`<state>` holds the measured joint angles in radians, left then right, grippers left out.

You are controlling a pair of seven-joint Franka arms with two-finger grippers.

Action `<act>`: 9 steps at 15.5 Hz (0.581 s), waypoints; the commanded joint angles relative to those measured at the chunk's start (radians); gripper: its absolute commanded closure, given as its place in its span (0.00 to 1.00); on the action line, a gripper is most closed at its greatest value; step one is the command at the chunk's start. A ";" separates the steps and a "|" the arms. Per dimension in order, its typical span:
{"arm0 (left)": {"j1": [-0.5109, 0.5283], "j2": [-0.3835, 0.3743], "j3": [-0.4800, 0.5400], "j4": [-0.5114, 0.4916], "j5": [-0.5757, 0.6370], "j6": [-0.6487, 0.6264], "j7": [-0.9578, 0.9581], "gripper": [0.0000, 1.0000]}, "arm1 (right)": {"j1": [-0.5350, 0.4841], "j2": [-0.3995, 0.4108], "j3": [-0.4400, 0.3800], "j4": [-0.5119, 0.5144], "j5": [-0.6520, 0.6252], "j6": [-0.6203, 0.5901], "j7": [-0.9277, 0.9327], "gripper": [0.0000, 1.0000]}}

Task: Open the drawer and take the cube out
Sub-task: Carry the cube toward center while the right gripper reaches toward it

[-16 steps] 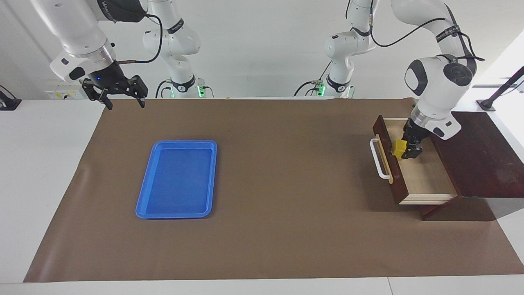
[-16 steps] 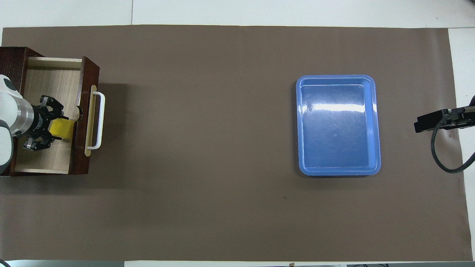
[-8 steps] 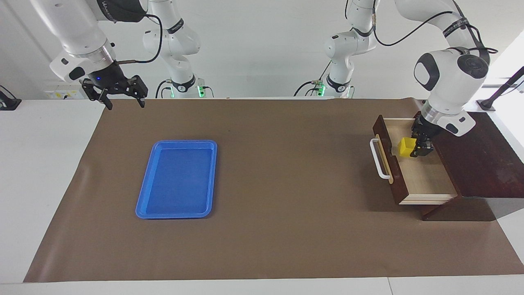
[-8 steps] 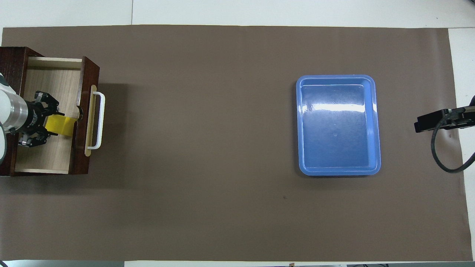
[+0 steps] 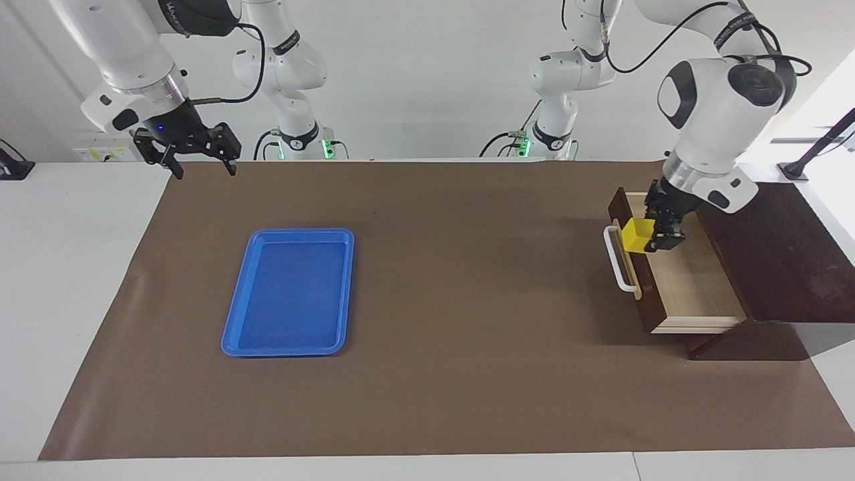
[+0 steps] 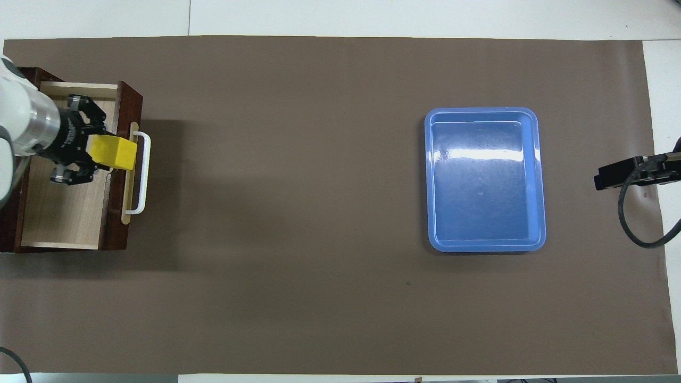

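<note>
Holding the cube (image 5: 636,235) clamped between its fingers, the left gripper (image 5: 646,237) hangs over the front edge of the open drawer (image 5: 695,284), so the step in hand looks like the lift-out itself. The cube is clear of the pale drawer floor and sits above the dark front panel, near its white handle (image 5: 618,260) (the overhead view shows it stopping just short of the handle bar). The next move probably calls for carrying it out over the brown mat (image 5: 467,300) without clipping the drawer front, then setting it down, perhaps in the blue tray (image 5: 237,334) toward the right arm's end. The cube is small, bright yellow and plain-faced. The right gripper (image 5: 200,164) waits over the mat's edge, fingers spread and empty.
</note>
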<state>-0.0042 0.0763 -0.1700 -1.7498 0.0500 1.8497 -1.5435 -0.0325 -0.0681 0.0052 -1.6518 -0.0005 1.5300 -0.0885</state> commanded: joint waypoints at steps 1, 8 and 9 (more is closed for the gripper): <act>-0.101 0.007 0.010 0.006 -0.012 -0.009 -0.159 1.00 | -0.004 -0.004 -0.004 0.000 -0.006 -0.001 -0.020 0.00; -0.302 -0.001 0.007 -0.060 -0.053 0.137 -0.556 1.00 | -0.013 -0.027 -0.010 -0.046 0.008 -0.008 -0.016 0.00; -0.328 0.006 0.007 -0.060 -0.053 0.155 -0.587 1.00 | -0.013 -0.035 -0.010 -0.065 0.023 -0.007 -0.010 0.00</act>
<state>-0.2749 0.0834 -0.1802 -1.7887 0.0129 1.9548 -2.0571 -0.0369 -0.0693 -0.0060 -1.6636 0.0015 1.5275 -0.0885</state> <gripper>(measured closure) 0.449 0.000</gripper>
